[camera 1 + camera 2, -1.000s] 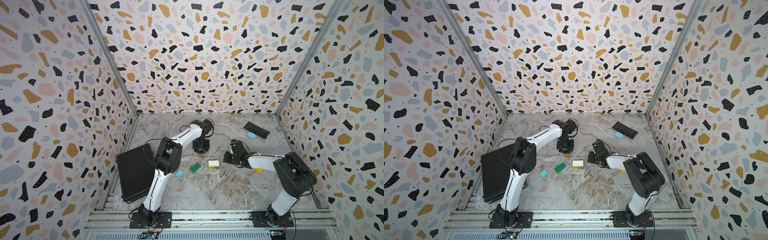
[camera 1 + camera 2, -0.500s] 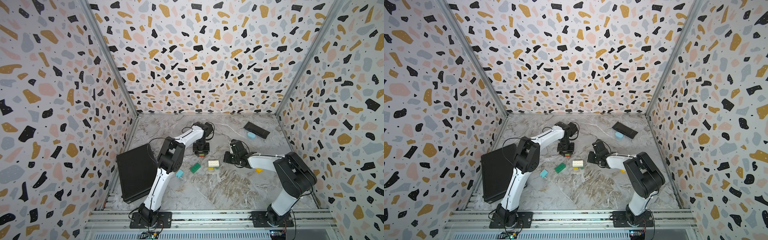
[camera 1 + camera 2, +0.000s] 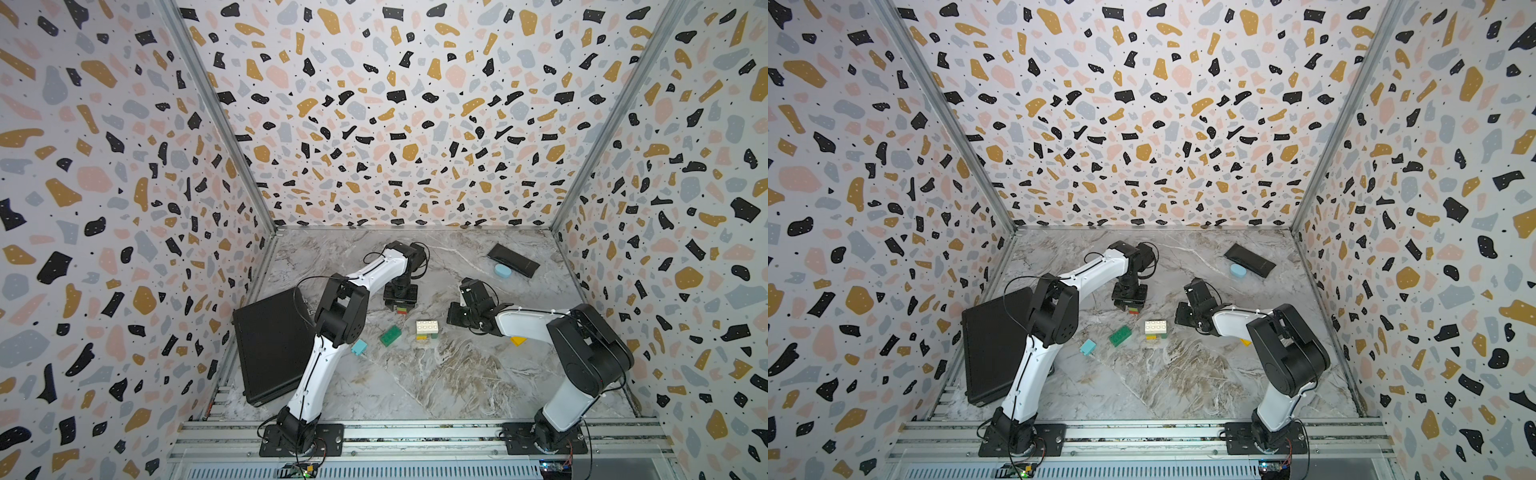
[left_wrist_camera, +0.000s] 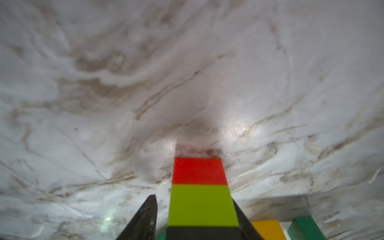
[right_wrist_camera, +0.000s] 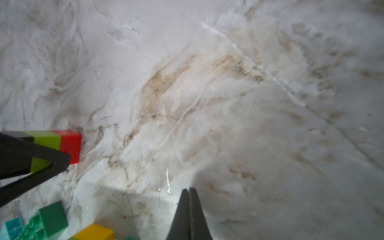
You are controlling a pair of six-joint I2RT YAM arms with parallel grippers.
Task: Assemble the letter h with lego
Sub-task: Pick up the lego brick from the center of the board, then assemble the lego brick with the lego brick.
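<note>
Left jaws are closing around the upright red-lime-black stack [image 3: 401,309], white-topped block [image 3: 427,327] at their five o'clock; right jaws closed, empty.

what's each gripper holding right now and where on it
Left gripper holds nothing yet; it is closing around the brick stack at its black-and-lime end, from two opposite sides, red end toward the table. Right gripper is shut and holds nothing.
</note>
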